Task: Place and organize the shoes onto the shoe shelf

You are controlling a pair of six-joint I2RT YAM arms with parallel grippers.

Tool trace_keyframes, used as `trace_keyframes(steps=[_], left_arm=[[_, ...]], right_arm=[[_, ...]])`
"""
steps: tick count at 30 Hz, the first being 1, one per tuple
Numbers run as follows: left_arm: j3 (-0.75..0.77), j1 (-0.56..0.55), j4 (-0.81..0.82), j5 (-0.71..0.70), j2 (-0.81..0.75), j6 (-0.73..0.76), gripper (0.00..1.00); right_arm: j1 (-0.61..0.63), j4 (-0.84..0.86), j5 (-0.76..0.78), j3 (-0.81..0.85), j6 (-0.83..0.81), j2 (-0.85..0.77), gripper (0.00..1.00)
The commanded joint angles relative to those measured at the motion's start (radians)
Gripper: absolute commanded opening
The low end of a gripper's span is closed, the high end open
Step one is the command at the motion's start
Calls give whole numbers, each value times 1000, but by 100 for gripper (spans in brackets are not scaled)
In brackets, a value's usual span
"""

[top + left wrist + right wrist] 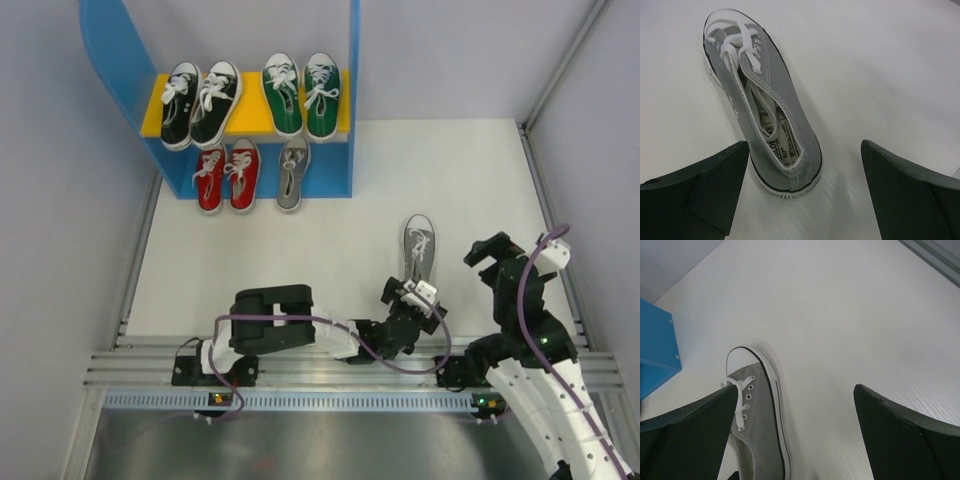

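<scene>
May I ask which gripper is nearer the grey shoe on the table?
Left: the left gripper sits at the heel of the grey shoe; the right gripper hangs apart, beside it.

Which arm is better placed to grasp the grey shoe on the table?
Left. The left gripper, open, frames the heel of the shoe; the right gripper, open, faces bare table beside its toe.

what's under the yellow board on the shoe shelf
The red pair and one grey shoe stand side by side on the lower level, sticking out in front. The yellow board covers the back of that level, so anything further in cannot be seen.
</scene>
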Motion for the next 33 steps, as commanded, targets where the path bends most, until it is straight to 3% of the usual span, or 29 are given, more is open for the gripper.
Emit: trace_keyframes(steps=[1, 3, 5, 6, 7, 9, 15, 26, 33], left_arm=[[53, 3, 74, -38, 45, 16, 99], [54, 13, 74, -27, 64, -10, 96], [50, 29, 74, -12, 71, -27, 81], [47, 37, 76, 9, 73, -31, 54], [39, 46, 76, 19, 76, -33, 39], [25, 74, 83, -4, 70, -36, 0], [-68, 102, 126, 3, -8, 45, 0], [-378, 102, 138, -157, -405, 183, 0], [-441, 109, -150, -244, -663, 107, 0]], right_arm=[[11, -22, 22, 52, -19, -4, 100], [12, -25, 23, 60, -25, -12, 99], [12, -25, 23, 62, -26, -20, 100], [11, -26, 19, 62, -25, -21, 100], [12, -25, 16, 60, -25, -26, 99], [12, -28, 11, 60, -26, -27, 99], [12, -22, -3, 57, -28, -32, 99], [12, 4, -33, 37, -37, -32, 99], [12, 8, -46, 33, -40, -35, 99]])
